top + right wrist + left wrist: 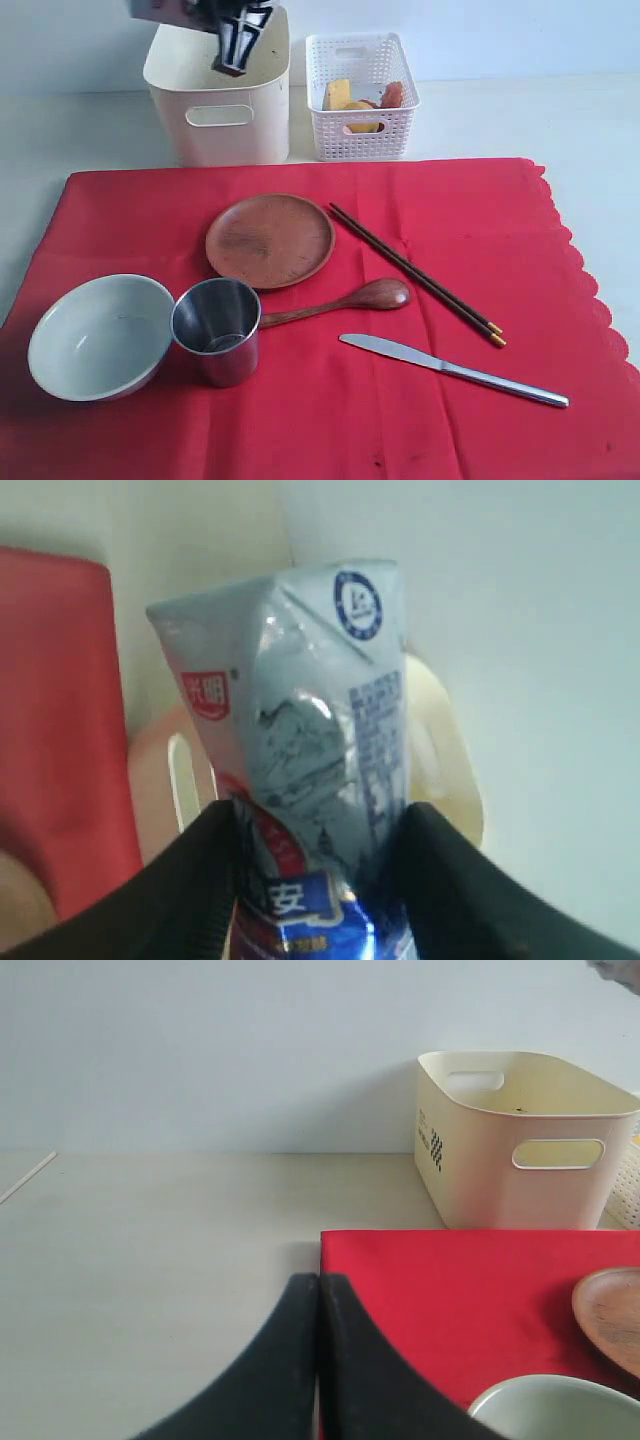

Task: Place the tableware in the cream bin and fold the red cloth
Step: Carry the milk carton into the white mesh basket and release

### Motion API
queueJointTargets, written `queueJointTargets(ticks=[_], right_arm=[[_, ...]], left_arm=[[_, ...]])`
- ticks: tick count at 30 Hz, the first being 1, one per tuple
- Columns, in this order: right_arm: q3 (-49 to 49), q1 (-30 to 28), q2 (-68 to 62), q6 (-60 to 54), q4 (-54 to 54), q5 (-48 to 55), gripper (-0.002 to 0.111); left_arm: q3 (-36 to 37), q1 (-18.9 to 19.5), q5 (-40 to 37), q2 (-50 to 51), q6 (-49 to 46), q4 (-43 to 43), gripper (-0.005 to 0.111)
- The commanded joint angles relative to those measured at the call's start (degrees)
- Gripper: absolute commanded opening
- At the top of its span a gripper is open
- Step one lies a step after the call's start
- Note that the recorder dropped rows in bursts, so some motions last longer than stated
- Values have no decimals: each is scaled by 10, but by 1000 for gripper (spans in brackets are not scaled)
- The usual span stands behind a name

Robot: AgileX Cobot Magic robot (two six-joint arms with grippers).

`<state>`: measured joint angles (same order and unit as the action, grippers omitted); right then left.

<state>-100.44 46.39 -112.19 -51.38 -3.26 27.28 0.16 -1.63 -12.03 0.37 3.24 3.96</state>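
Exterior view: the red cloth [330, 410] lies flat with all the tableware on it. The wooden plate [270, 240] sits near the middle. Taken from the plate, the bowl [100, 335] is at 8 o'clock and the steel cup [217, 330] at 7, just beside the bowl. The wooden spoon [340, 302] is at 5, the chopsticks [415, 272] at 4, and the table knife [450, 368] lies beyond them at 4 to 5. The cream bin [218, 120] stands off the cloth at 11 o'clock and the white lattice basket [362, 100], with food in it, at 1. The right gripper [238, 50] hangs over the bin's open mouth.

Left wrist view: the left gripper [318, 1295] is clenched on nothing, its black fingers pressed together over the cloth's edge, well apart from the bin.

Right wrist view: the right claw grasps a small milk carton [310, 730] between its black fingers, with the bin's rim beyond.

By my reading, clearing is in hand and no tableware is binned yet. The carton is not tableware, so the next move likely calls for shifting toward 3 o'clock and releasing it over the basket. After that comes the first piece of tableware. The cloth cannot be folded until it is bare.
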Motion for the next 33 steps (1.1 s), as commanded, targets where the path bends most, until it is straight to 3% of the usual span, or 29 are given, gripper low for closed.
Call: queueJointTargets(ticks=[1,14,30,33], right_arm=[[-1,-55,8,145,67,15,0],[-1,-177,-38,291,66,13,0],[-1,-184,-166,336,63,-197,0],[-1,-184,-175,336,63,-203,4]], left_arm=[[-2,-2,2,-4,0,-1,1],[-2,-2,2,-4,0,-1,1],[-2,-2,2,-4,0,-1,1],[-2,-2,2,-4,0,-1,1]])
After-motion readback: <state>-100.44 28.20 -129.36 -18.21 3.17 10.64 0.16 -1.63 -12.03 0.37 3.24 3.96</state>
